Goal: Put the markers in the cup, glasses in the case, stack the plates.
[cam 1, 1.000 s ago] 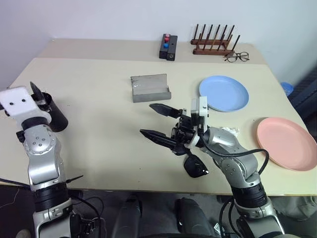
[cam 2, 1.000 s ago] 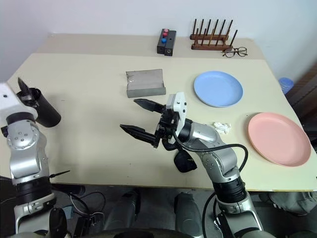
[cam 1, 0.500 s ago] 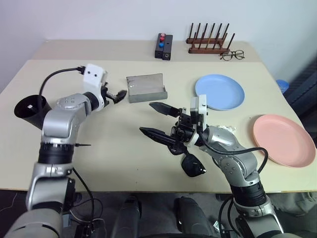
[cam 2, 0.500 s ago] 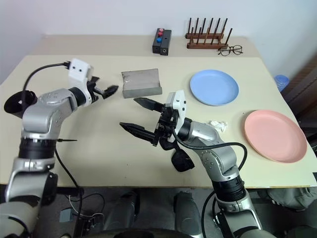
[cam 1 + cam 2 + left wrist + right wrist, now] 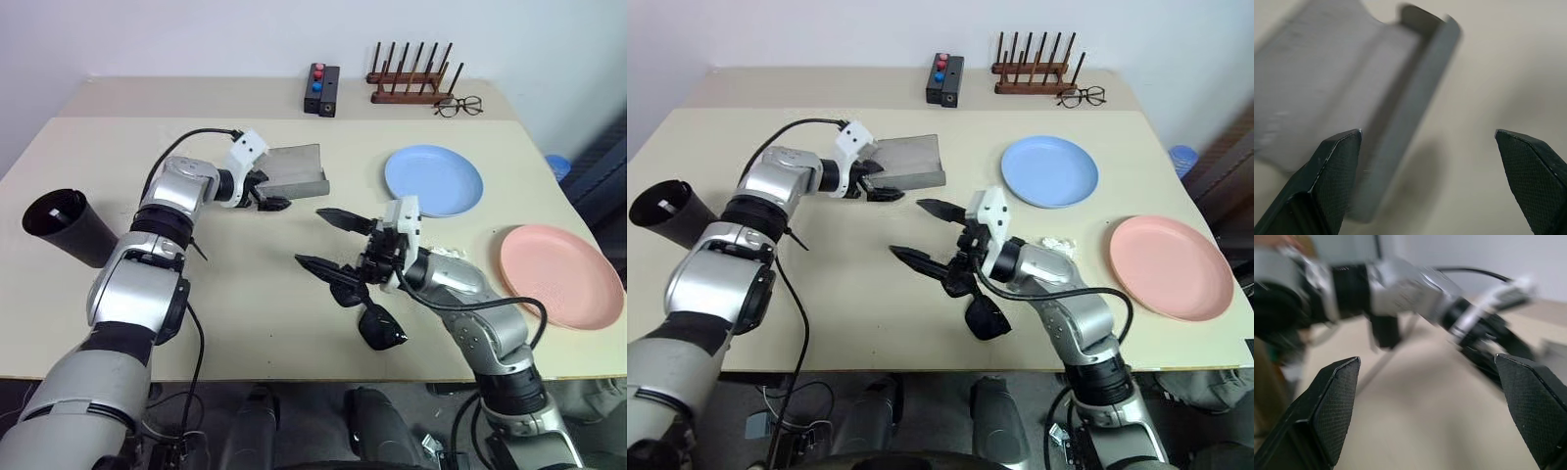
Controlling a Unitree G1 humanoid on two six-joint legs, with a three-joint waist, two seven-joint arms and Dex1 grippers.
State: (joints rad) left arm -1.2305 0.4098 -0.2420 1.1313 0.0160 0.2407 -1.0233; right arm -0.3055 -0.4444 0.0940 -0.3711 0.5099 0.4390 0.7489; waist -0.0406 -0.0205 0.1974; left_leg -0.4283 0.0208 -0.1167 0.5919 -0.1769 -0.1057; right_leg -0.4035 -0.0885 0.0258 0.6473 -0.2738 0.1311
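Note:
The grey case (image 5: 296, 172) lies open at mid-table with its lid up. My left gripper (image 5: 266, 193) is open at the case's near left corner, and the left wrist view has the case (image 5: 1352, 103) just beyond its spread fingers. The black glasses (image 5: 381, 327) lie near the front edge. My right gripper (image 5: 313, 238) hovers open just above and left of them, holding nothing. The black cup (image 5: 63, 225) stands far left, with a pale speck in its mouth. The markers are hidden. The blue plate (image 5: 433, 180) and the pink plate (image 5: 559, 274) lie apart on the right.
A black box with red and blue buttons (image 5: 321, 90), a wooden peg rack (image 5: 415, 84) and wire spectacles (image 5: 458, 106) line the back edge. A small white crumpled scrap (image 5: 449, 254) lies between the plates. Open tabletop stretches between the cup and the case.
My left arm has swung from the cup at the far left across to the case, and its gripper has opened wider. The cup stays on the table. The right gripper drifted slightly right.

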